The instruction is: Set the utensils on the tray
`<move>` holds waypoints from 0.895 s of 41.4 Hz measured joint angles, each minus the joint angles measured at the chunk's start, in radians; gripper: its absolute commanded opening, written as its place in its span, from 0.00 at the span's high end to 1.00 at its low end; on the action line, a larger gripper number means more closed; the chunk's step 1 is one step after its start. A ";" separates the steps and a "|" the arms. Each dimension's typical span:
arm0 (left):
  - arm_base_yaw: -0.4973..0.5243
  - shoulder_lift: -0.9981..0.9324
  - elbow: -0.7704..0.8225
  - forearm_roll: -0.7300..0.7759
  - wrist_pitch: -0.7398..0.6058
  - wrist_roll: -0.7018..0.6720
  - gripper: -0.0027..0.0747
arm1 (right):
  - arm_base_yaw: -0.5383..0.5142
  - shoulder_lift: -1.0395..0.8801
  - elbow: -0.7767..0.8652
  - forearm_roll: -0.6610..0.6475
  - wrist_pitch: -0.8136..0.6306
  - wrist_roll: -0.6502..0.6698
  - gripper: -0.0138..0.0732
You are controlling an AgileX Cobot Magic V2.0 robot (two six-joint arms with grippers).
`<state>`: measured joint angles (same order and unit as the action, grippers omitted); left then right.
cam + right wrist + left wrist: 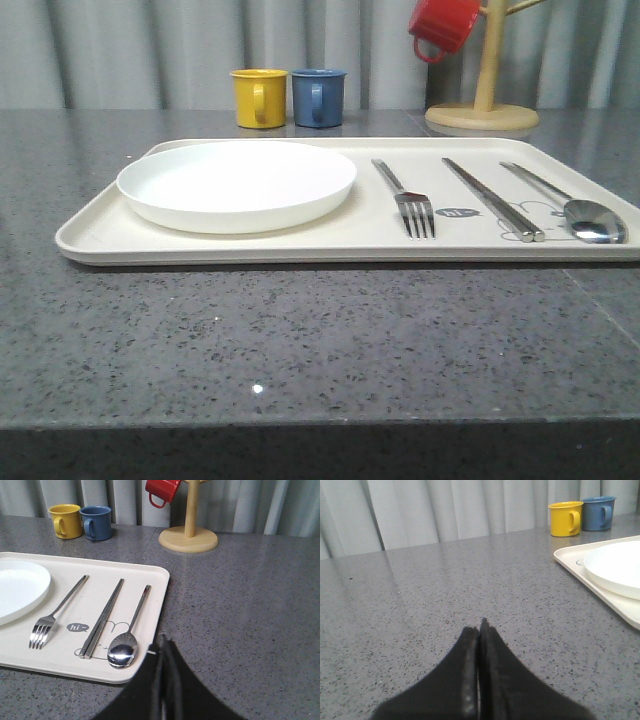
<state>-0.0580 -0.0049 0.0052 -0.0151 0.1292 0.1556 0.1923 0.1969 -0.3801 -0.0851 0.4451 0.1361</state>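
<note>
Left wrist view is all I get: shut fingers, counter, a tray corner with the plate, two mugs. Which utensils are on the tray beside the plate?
Observer: Right of the plate, on the tray, lie a fork, a pair of chopsticks and a spoon, in that order.
Operator: Which way do they point?
Observer: Fork tines and spoon bowl point toward the robot; handles point toward the back.
Operator: What state is the right gripper in?
Observer: The right gripper is shut and empty, by the tray's corner near the spoon.
Operator: Is there a third mug?
Observer: Yes, a red mug hangs on a wooden mug tree behind the tray.
</note>
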 measured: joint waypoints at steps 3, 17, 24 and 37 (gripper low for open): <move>0.000 0.000 0.000 0.000 0.000 0.000 0.99 | 0.000 0.000 0.000 0.000 0.000 0.000 0.97; 0.000 0.000 0.000 0.000 -0.002 0.000 0.99 | 0.000 0.000 0.000 0.000 0.000 0.000 0.97; 0.000 0.000 0.000 0.000 -0.002 0.000 0.99 | 0.000 0.000 0.000 0.000 0.000 0.000 0.97; 0.000 0.000 0.000 0.000 -0.002 0.000 0.99 | -0.023 -0.021 0.040 0.000 -0.020 0.000 0.97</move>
<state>-0.0580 -0.0049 0.0052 -0.0151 0.1274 0.1556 0.1697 0.1759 -0.3397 -0.0851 0.4250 0.1361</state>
